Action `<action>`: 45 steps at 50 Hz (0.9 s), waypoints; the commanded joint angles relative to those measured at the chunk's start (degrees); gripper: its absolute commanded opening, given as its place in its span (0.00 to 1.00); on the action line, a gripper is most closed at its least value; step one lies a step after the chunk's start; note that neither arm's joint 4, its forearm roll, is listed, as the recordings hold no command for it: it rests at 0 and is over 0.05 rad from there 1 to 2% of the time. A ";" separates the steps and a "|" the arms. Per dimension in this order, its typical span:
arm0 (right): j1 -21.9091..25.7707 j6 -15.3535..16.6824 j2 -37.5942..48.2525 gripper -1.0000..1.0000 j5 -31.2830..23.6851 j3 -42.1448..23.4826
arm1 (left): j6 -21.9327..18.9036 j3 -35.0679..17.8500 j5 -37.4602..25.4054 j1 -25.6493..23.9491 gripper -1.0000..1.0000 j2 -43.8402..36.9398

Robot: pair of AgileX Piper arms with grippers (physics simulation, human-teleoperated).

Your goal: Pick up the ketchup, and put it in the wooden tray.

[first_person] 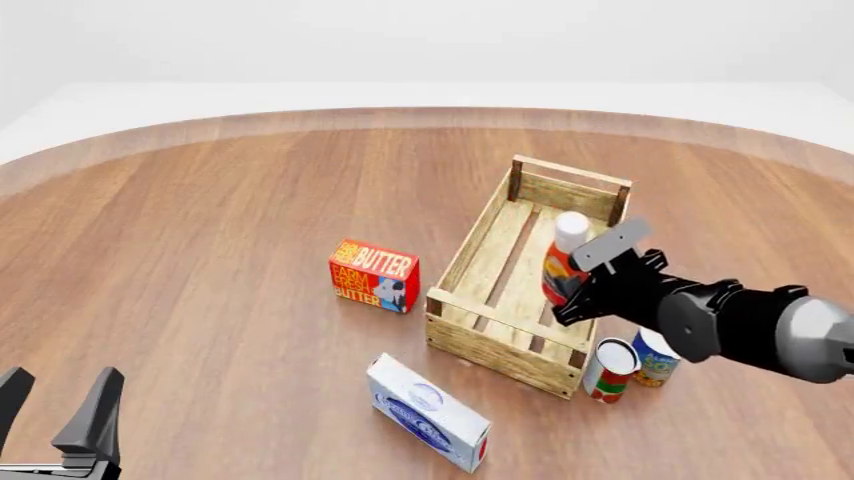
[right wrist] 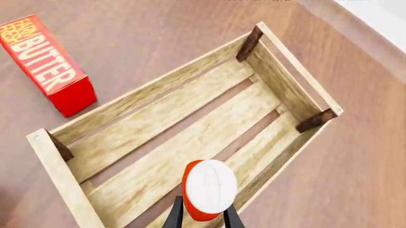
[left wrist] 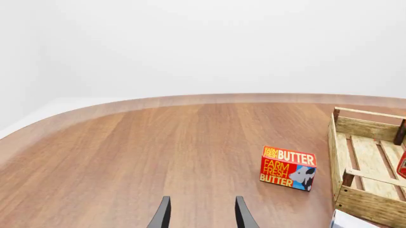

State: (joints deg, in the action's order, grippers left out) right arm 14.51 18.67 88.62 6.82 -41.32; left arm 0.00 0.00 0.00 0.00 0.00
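Ketchup (first_person: pixel 562 262) across the tray from "FARM FRESH BUTTER" box (first_person: pixel 374 275)

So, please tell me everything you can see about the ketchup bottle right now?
The ketchup is a small red-orange bottle with a tall white cap and a label whose print is too small to read. It looks like smooth plastic. The right gripper is closed on its body and holds it roughly upright, cap up, over the wooden tray near the tray's right side. Whether its base touches the slats is hidden. In the right wrist view the cap top shows as a white oval.
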 commanded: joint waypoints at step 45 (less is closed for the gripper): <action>-0.70 -1.15 19.15 0.00 -0.97 -17.10 | 0.00 0.00 0.00 0.00 1.00 0.00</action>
State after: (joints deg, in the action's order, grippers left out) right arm 13.67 18.75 105.50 6.18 -55.84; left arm 0.00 0.00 0.00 0.00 0.00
